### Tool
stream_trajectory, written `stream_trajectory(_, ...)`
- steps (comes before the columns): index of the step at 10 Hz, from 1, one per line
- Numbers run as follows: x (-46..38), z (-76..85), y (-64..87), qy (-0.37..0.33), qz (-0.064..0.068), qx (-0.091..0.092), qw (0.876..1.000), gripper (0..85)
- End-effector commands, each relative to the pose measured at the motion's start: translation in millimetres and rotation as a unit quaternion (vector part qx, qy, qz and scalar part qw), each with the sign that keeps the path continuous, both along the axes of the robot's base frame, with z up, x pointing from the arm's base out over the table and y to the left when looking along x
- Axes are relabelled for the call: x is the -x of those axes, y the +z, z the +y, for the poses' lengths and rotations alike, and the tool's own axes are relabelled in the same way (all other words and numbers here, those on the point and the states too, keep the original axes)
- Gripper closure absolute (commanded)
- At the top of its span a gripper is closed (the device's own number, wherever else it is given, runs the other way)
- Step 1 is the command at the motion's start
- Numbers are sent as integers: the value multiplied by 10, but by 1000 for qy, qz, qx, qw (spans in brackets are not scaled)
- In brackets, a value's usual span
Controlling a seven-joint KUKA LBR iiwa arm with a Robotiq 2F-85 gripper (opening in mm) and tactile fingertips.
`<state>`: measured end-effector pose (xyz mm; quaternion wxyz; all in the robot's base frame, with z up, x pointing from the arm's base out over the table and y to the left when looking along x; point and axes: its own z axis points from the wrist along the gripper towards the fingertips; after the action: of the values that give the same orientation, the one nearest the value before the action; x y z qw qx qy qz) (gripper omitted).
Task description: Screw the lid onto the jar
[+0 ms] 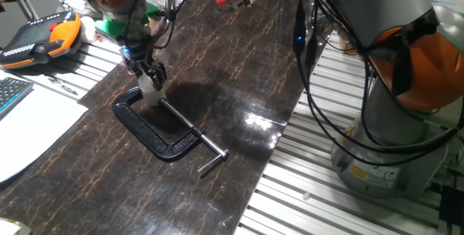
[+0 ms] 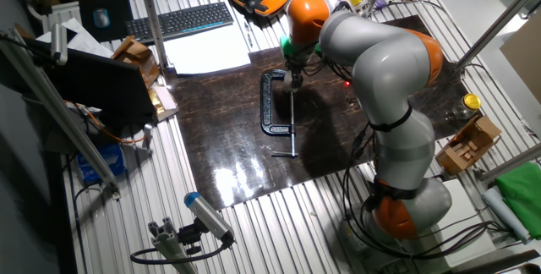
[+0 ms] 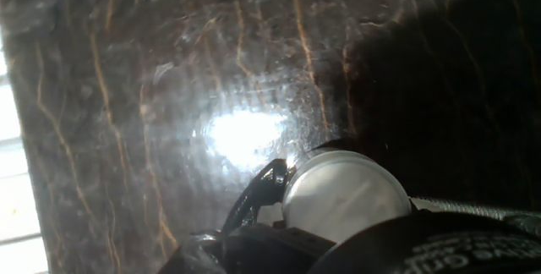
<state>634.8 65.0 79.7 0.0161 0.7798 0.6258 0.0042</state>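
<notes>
Down at the far end of the black C-clamp [image 1: 159, 130], the end effector [image 1: 152, 81] points at the dark marbled surface [image 1: 217, 83], its fingers [image 1: 156, 71] closed around a small whitish piece that reaches down to the clamp. That piece looks like the lid [image 3: 342, 191] sitting on the jar [image 1: 151, 95] (the two cannot be told apart from the fixed cameras). From the hand view, the lid shows as a pale round disc low in the picture, with the clamp's black frame curving up just beside it on the left and the threaded screw [image 3: 473, 209] running off to the right. The clamp lies flat, its sliding handle bar [image 1: 212, 162] resting on the surface at the near end. An orange and black pendant [image 1: 40, 39] sits off the mat by a keyboard [image 2: 179, 21].
</notes>
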Motion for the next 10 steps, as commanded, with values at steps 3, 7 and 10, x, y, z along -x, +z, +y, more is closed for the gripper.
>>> stream_trajectory(3,-7,4,0,-16,4,-2,1000,197)
stream_trajectory(7,-10,-1,2,-3,9,1,1000,57)
stream_trajectory(10,-23,-3,-7,88,17,2,996,17)
